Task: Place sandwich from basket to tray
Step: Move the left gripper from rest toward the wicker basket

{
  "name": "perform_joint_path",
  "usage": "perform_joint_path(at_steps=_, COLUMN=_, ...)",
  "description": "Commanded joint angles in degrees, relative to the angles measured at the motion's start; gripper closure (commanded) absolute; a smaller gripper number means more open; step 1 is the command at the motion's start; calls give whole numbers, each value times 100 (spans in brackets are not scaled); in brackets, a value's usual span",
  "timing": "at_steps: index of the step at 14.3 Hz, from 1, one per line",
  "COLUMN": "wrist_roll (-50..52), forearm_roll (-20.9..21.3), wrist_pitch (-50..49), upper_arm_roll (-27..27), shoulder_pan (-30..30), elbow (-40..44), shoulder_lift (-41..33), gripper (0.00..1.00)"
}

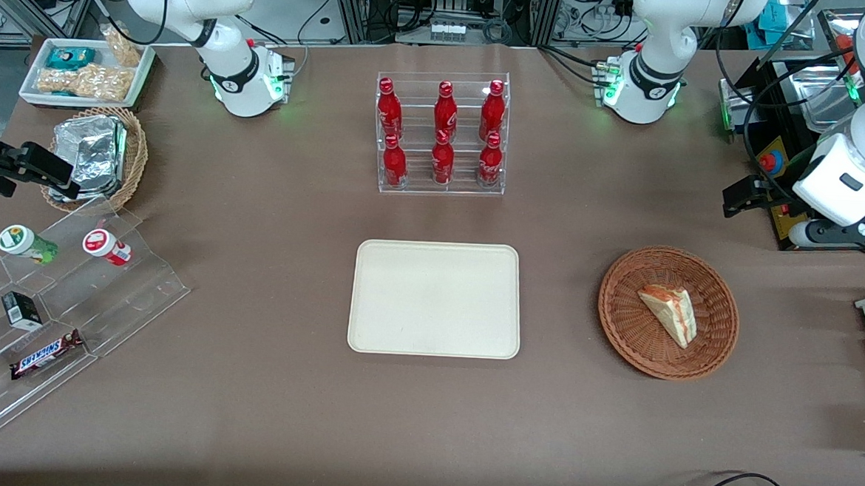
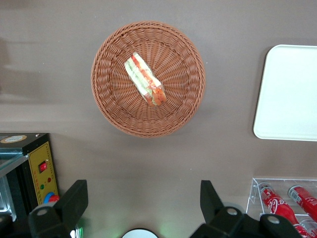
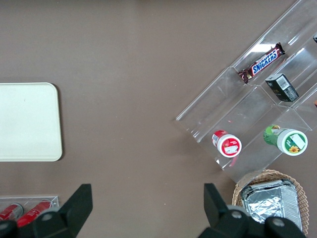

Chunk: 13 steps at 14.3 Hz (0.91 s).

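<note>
Brown-covered table [image 1: 253, 278]; cable-cluttered equipment racks [image 1: 452, 7] at table's edge.

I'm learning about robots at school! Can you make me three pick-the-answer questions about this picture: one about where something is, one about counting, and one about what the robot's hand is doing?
1. Where is the sandwich?
A. on the tray
B. in the basket
C. on the bare table

2. How many red bottles stand in the clear rack?
A. four
B. six
C. eight

3. What is the gripper doing?
A. squeezing the sandwich
B. shut on nothing
C. open, holding nothing

Answers:
1. B: the sandwich lies inside the basket, and the tray has nothing on it.
2. B: the rack holds two rows of three.
3. C: the gripper hangs above the table with its fingers wide apart, off to the side of the basket.
</note>
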State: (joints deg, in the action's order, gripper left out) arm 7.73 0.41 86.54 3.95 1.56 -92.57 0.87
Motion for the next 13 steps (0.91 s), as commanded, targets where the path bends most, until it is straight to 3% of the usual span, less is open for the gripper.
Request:
perform_joint_path(at_steps=1, wrist_roll=-26, forearm_roll=-41, wrist_pitch=-242, upper_arm_roll=-52, shoulder_pan=37, elbow=81, shoulder_lift=71, gripper=0)
perform_joint_path(at_steps=10, wrist_roll=-8, forearm_roll=12, wrist_pitch=-243, upper_arm_roll=-61, shoulder_pan=28, elbow=-33, shoulder_lift=571, gripper=0)
perform_joint_path(at_steps=13, wrist_roll=0, forearm_roll=46, wrist_pitch=649, upper_arm_roll=-79, shoulder_pan=2, elbow=-584, shoulder_lift=870, gripper=0)
